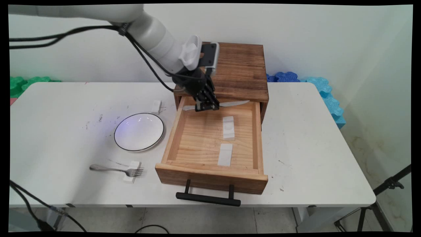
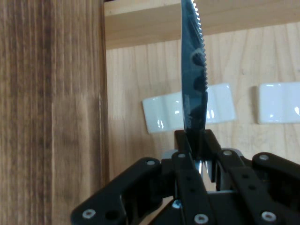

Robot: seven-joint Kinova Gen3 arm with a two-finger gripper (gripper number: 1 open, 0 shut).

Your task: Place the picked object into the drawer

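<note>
The gripper (image 1: 206, 106) is clamped on one knife (image 1: 215, 105), its fingers (image 2: 183, 140) pressed to the flat sides near the middle of its length. The knife lies level and crosswise. In the hand view its serrated blade (image 2: 193, 84) runs straight out from the gripper.

The gripper hangs over the rear of one open wooden drawer (image 1: 210, 177), close under the front edge of the dark wooden cabinet (image 1: 240, 65) that holds it. The knife appears clear of the drawer floor, though how far it is lifted cannot be told.

There are four white rests. Two lie in the drawer below and ahead of the gripper: one (image 1: 228, 127) close beneath the blade and a second (image 1: 225, 154) beyond it, toward the drawer's front. A third (image 1: 156, 106) stands on the table (image 1: 312, 148), level with the gripper and beside the drawer. The fourth (image 1: 132, 176) is well apart and bears the tines of one fork (image 1: 115, 169). One white plate (image 1: 139, 131) sits between those last two rests.
</note>
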